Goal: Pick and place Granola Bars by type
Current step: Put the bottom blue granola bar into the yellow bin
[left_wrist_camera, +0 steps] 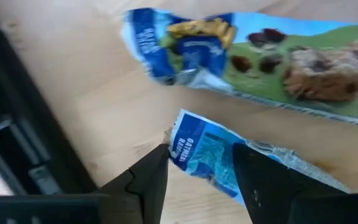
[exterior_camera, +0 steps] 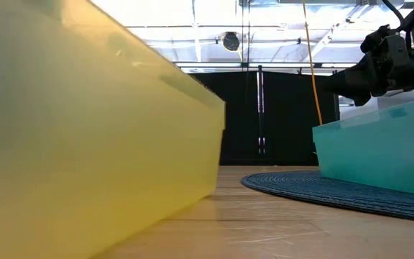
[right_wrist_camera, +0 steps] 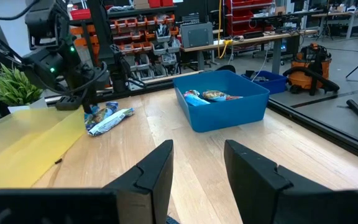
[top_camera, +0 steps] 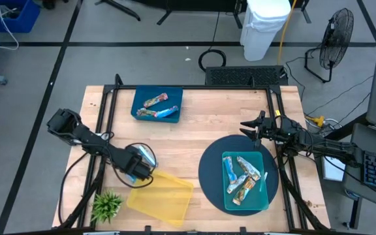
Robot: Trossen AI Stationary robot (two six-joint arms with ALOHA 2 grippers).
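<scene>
Two Granola Bars lie flat on the wood beside the yellow tray (top_camera: 160,196). One has a multicoloured wrapper (left_wrist_camera: 272,62), the other a blue-silver wrapper (left_wrist_camera: 207,149). My left gripper (top_camera: 142,164) points steeply down over them, open. Its fingers stand on either side of the blue-silver bar's end. More bars lie in the blue tray (top_camera: 138,108) and in the teal tray (top_camera: 264,196). My right gripper (top_camera: 245,125) waits open and level at the table's right side, with nothing between its fingers. My left gripper comes from above, its two fingers (left_wrist_camera: 148,177) straddling the crimped end (left_wrist_camera: 185,140) of the blue-silver bar, which lies flat on the table. Whether either finger touches the wrapper, I cannot tell.
The teal tray sits on a dark round mat (top_camera: 209,171) at the near right. A small green plant (top_camera: 106,205) stands at the near left corner. The yellow tray's wall (exterior_camera: 85,144) fills the low view's left. Black frame rails (top_camera: 106,124) run along the table's sides.
</scene>
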